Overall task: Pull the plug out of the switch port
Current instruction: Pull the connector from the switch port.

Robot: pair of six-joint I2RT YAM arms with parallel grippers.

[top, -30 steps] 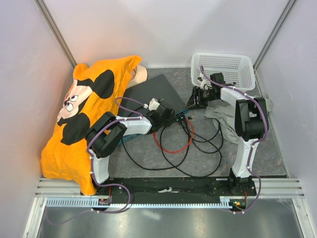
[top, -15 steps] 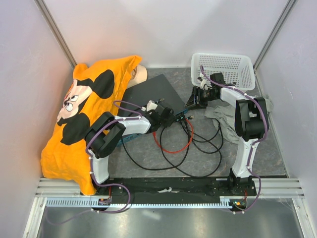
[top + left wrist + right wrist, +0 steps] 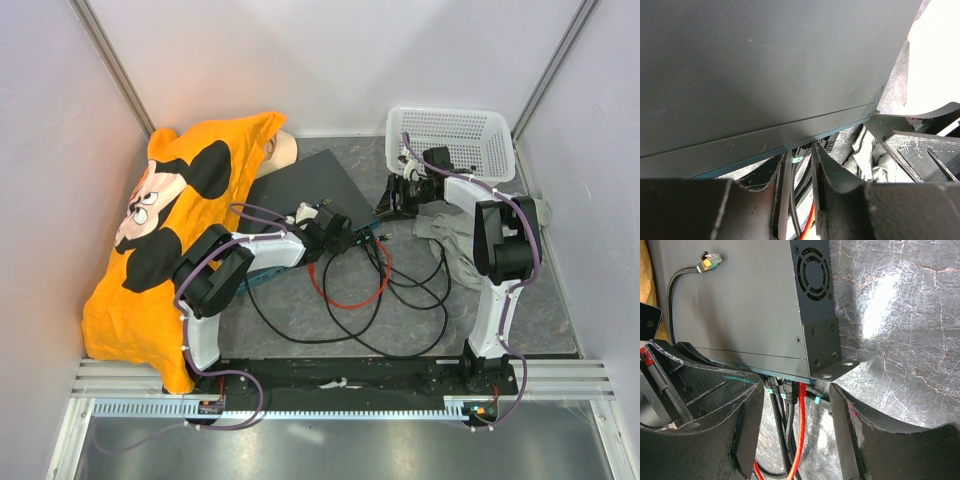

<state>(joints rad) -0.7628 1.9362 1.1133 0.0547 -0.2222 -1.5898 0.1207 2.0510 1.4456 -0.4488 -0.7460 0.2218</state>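
Observation:
The switch (image 3: 300, 185) is a flat dark box lying at an angle on the table, and its top (image 3: 765, 65) fills the left wrist view. Two black plugs (image 3: 780, 389) and a red plug (image 3: 801, 392) sit in ports on its teal front edge. My left gripper (image 3: 335, 232) is at that edge, with its jaws (image 3: 801, 172) narrowly open astride a black cable just behind a teal-tagged plug (image 3: 799, 159). A gap shows beside the cable. My right gripper (image 3: 405, 195) stands wide open (image 3: 796, 430) around the plugs at the switch's corner and touches none of them.
A loose plug (image 3: 707, 262) on its cable lies on the switch top. Black and red cable loops (image 3: 350, 295) spread in front. An orange Mickey shirt (image 3: 170, 230) lies to the left, a white mesh basket (image 3: 450, 140) at the back right, and a grey cloth (image 3: 450, 235) beside the right arm.
The left wrist has turned slightly in place at the switch's front edge. The right arm has barely moved.

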